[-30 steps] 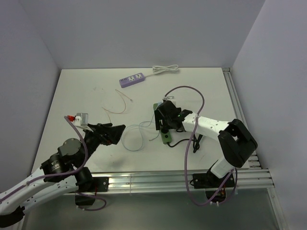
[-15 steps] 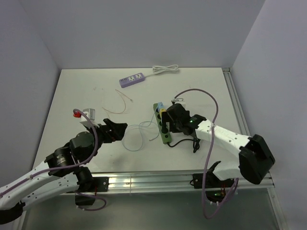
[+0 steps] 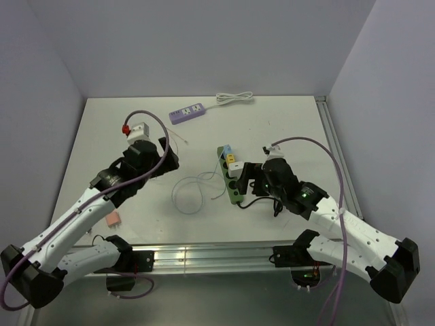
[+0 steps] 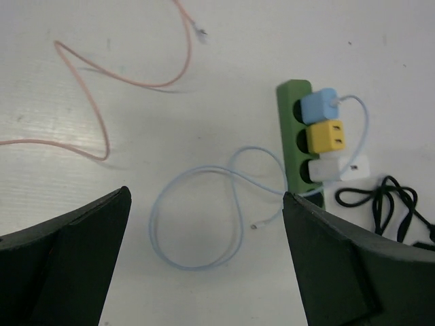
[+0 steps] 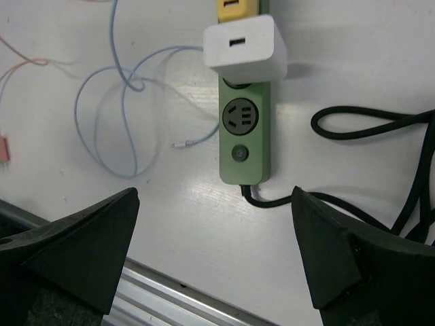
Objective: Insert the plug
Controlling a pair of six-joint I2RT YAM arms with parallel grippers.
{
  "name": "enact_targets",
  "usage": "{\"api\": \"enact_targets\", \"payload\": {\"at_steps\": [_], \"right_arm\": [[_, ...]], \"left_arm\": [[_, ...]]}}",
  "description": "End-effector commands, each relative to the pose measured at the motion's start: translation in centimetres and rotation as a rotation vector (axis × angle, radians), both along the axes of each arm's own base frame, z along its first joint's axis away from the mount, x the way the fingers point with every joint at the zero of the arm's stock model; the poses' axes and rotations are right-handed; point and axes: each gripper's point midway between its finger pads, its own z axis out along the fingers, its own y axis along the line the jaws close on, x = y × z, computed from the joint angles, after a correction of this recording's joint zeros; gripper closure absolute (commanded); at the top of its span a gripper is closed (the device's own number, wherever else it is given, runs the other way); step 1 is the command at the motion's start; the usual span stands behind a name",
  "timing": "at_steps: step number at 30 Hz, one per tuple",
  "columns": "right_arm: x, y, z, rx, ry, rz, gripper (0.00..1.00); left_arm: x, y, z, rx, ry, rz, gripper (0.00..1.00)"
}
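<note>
A green power strip (image 3: 233, 187) lies at mid-table. Blue (image 4: 319, 106), yellow (image 4: 325, 135) and white (image 5: 245, 49) plugs sit in three of its sockets in a row. The socket (image 5: 240, 117) below the white plug is empty. My right gripper (image 5: 216, 192) hovers open over the strip's cord end (image 3: 246, 178), holding nothing. Left of the strip, my left gripper (image 4: 206, 193) hangs open above a loop of pale blue cable (image 4: 197, 224), also seen as a gripper (image 3: 165, 160) from the top.
A black cord (image 5: 367, 129) coils right of the strip. A pink cable (image 4: 95, 115) lies to the left. A purple power strip (image 3: 188, 112) with a white cord (image 3: 234, 98) sits at the back. A small pink piece (image 3: 113, 219) lies near the front rail (image 3: 204, 257).
My right gripper has risen over the strip, leaving the white plug seated. My left arm has swung down and farther over the table.
</note>
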Motion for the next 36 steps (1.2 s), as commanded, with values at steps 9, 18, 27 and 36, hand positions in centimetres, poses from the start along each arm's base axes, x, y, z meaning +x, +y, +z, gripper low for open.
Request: {"api": "enact_targets", "payload": {"at_steps": [9,18,27,36], "right_arm": [[-1.3,-0.4,0.0,0.079,-0.017,-0.012,0.0],[-1.9,1.3,0.5,0.066,-0.014,0.141,0.0],[-2.8,2.2,0.0,0.05,0.018,0.241,0.0],[-3.0,2.3,-0.7,0.042,0.031,0.251,0.0]], "left_arm": [[5.8,8.8,-1.3,0.062,0.282,0.332,0.01],[-1.2,23.6,-11.0,0.048,0.756,1.018,0.0],[-7.7,27.8,-13.6,-0.032,0.785,1.368,0.02],[-11.2,30.4,-11.4,0.06,0.734,1.54,0.02]]}}
